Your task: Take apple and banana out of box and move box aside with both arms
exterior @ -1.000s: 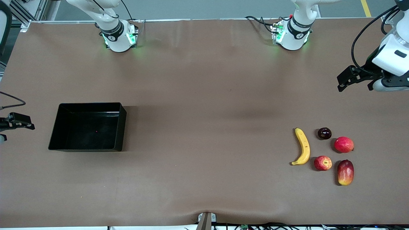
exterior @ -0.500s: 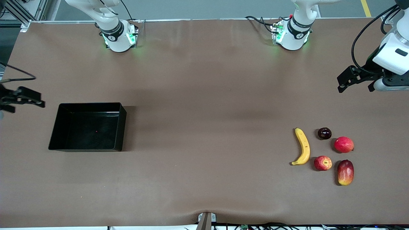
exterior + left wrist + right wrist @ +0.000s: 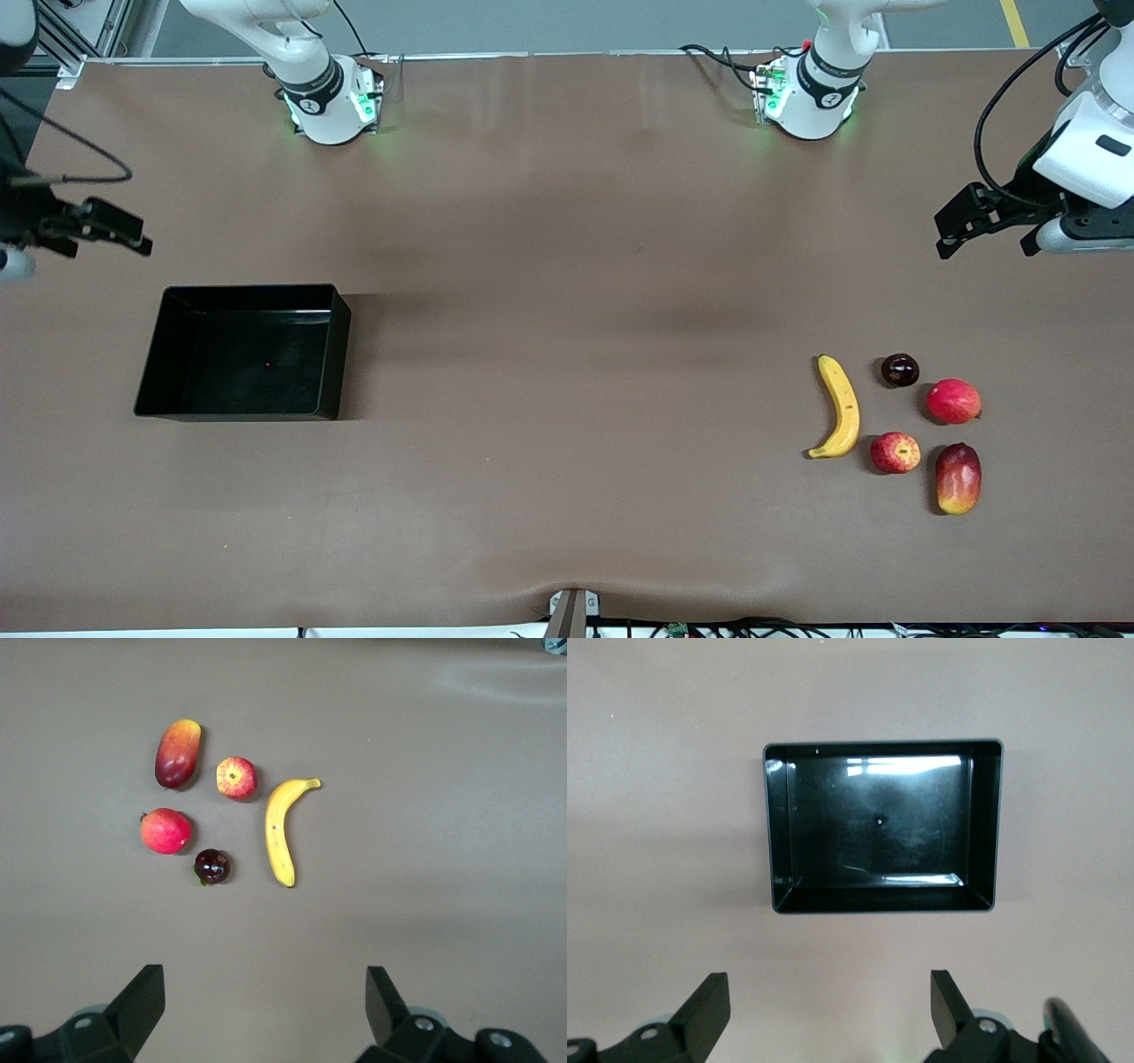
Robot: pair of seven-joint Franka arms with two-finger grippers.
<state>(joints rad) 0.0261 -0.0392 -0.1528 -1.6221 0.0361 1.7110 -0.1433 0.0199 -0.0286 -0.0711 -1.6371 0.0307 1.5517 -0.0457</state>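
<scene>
Box (image 3: 244,354) is sitting toward the right arm's end of the worktop (image 3: 567,292), bare surface all round. Banana (image 3: 840,406) and apple (image 3: 895,452) are lying toward the left arm's end, just beside mango (image 3: 958,478). Right pincer (image 3: 111,232) and left pincer (image 3: 961,219) are hovering wide, gripping nothing.

A broad bare stretch of counter (image 3: 567,354) separated the black box (image 3: 244,353) from the fruit cluster. Measured from the banana (image 3: 841,406), the apple (image 3: 895,452) sat just beside its lower tip, the dark fruit (image 3: 899,369) near its upper end, leaving narrow gaps; its box-facing side lay unobstructed.
</scene>
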